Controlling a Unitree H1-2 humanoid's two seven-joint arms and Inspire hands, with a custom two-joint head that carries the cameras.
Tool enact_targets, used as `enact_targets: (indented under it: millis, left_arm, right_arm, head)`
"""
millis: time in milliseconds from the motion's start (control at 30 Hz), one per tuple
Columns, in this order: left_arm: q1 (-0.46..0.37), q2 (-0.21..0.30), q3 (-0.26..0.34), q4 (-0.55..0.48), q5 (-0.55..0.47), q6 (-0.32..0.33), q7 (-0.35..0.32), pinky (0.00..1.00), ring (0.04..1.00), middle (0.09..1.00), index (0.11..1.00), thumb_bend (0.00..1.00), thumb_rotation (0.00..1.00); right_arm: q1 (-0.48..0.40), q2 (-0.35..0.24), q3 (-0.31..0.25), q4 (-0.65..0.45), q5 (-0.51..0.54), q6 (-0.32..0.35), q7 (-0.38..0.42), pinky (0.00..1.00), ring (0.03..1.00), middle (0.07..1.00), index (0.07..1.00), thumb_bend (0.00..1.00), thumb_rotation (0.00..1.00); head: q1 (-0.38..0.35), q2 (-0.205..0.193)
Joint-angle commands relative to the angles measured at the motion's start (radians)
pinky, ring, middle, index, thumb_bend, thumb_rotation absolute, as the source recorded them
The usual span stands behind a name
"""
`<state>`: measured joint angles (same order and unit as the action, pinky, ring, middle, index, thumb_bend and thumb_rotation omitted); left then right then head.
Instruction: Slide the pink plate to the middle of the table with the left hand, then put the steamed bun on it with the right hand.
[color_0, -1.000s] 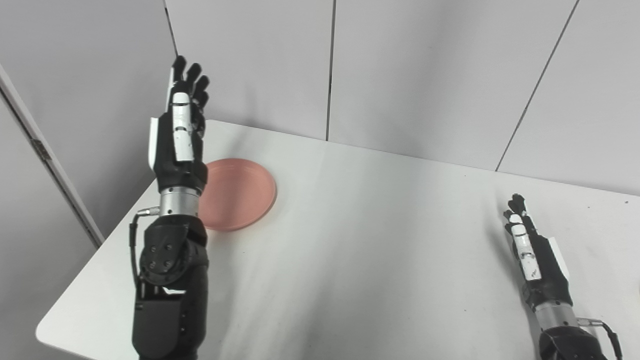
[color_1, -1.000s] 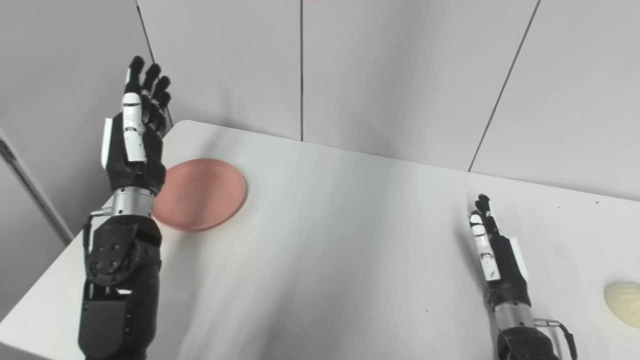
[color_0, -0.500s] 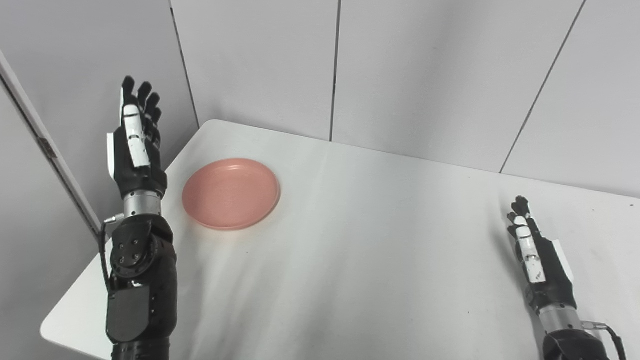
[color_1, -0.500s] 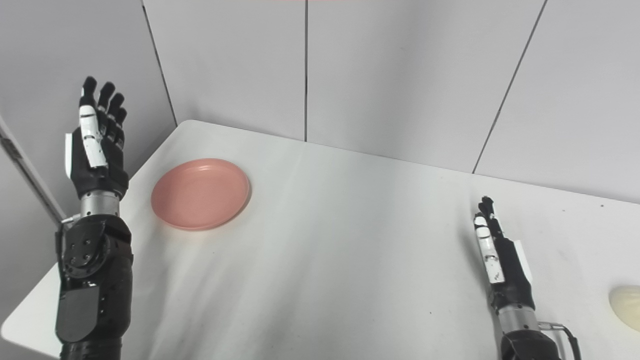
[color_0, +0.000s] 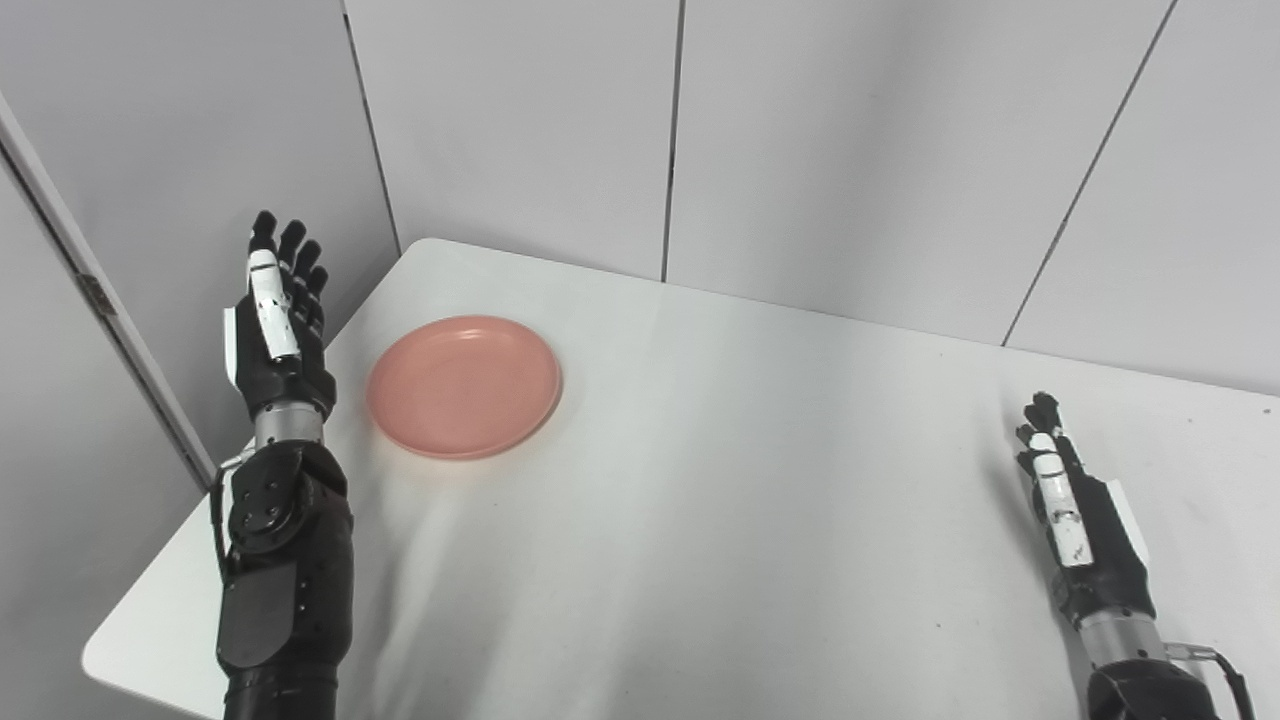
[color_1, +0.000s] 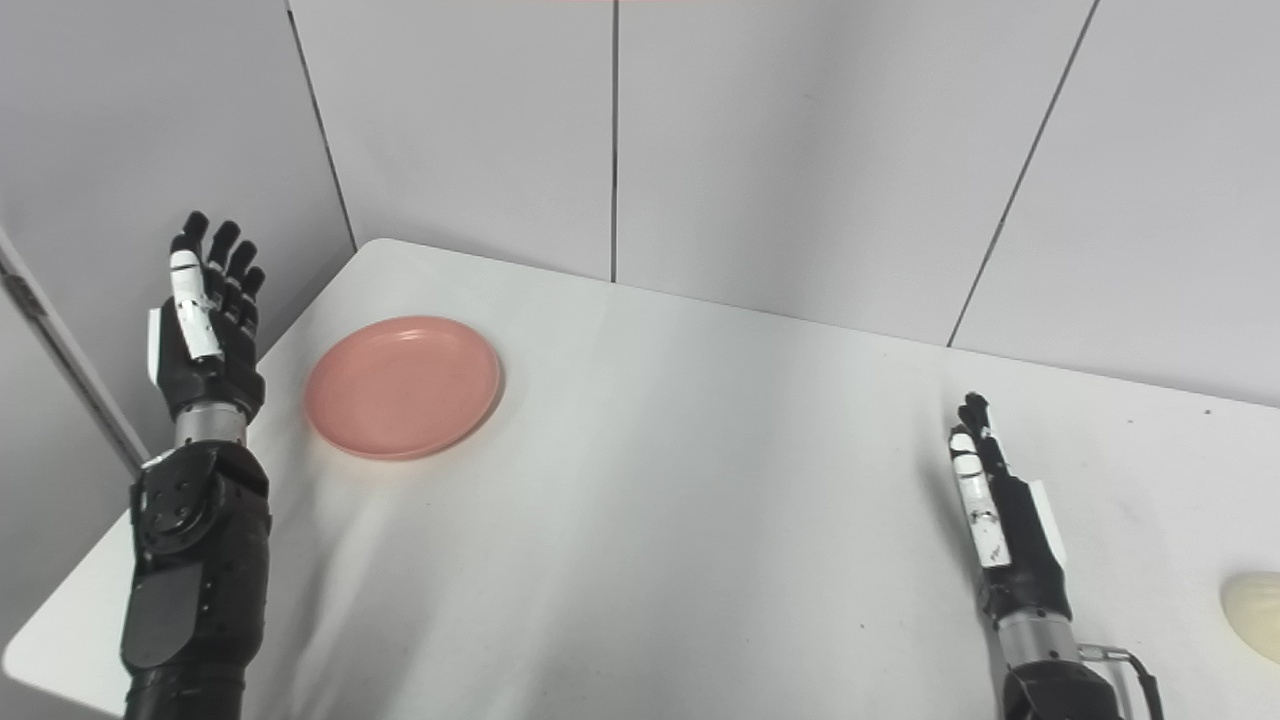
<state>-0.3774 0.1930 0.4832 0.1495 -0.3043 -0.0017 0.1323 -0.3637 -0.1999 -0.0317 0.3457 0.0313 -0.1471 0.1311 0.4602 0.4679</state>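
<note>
A: Entry one. Where does the pink plate (color_0: 464, 386) sit?

B: Flat on the white tabletop (color_0: 720, 480), near its far left corner and a little in from the left edge. Nothing lies on it and nothing touches it.

A: Left hand (color_0: 276, 320)?

B: Raised upright off the tabletop's left edge, just beside the plate but clear of it. Fingers straight and spread a little, pointing up; it grasps nothing, so I log it as released. The forearm rises from the near left corner.

A: Right hand (color_1: 1000, 510)?

B: Low over the right part of the tabletop, toward the near edge. Fingers extended and pointing at the far edge, close together, holding nothing. Released as well. I cannot tell whether it rests on the surface or hangs just above it.

A: The steamed bun (color_1: 1252, 612)?

B: Seen only in the right eye view: a pale, rounded shape on the tabletop at the right border of that view, partly cut off. It lies to the right of the right hand, apart from it, not touched.

A: Spacing between plate and bun?

B: Well apart; the plate is at the far left, the bun at the near right, with bare tabletop between. The middle of the tabletop carries neither.

A: Surroundings?

B: Grey wall panels (color_0: 850, 150) behind the far edge and along the left side.
</note>
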Motion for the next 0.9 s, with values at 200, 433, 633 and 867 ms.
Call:
enact_targets:
  millis: [200,433,633,867]
  left_arm:
    - [-0.044,0.039,0.009,0.069,-0.043,-0.017,0.002,1.0,0.97,0.961,0.972,0.44,1.0]
    - [-0.048,0.05,0.02,0.132,-0.048,-0.026,0.008,1.0,0.957,0.958,0.971,0.43,1.0]
    - [-0.052,0.055,0.023,0.181,-0.063,-0.025,0.002,0.99,0.952,0.96,0.974,0.43,1.0]
    - [-0.051,0.053,0.01,0.212,-0.077,-0.015,-0.005,0.99,0.943,0.949,0.967,0.43,1.0]
  right_arm:
    - [0.015,0.0,-0.007,0.013,0.005,-0.027,-0.005,1.0,0.998,1.0,1.0,0.14,1.0]
    - [0.018,-0.001,-0.004,-0.002,-0.001,-0.015,-0.006,1.0,0.994,1.0,1.0,0.15,1.0]
    - [0.018,0.005,-0.008,-0.006,0.007,-0.011,-0.008,1.0,0.994,1.0,1.0,0.14,1.0]
    - [0.022,0.003,-0.004,-0.021,0.001,-0.001,-0.007,1.0,0.997,1.0,1.0,0.13,1.0]
  head:
    - [-0.002,0.005]
    - [-0.003,0.005]
    - [-0.003,0.004]
    - [-0.004,0.009]
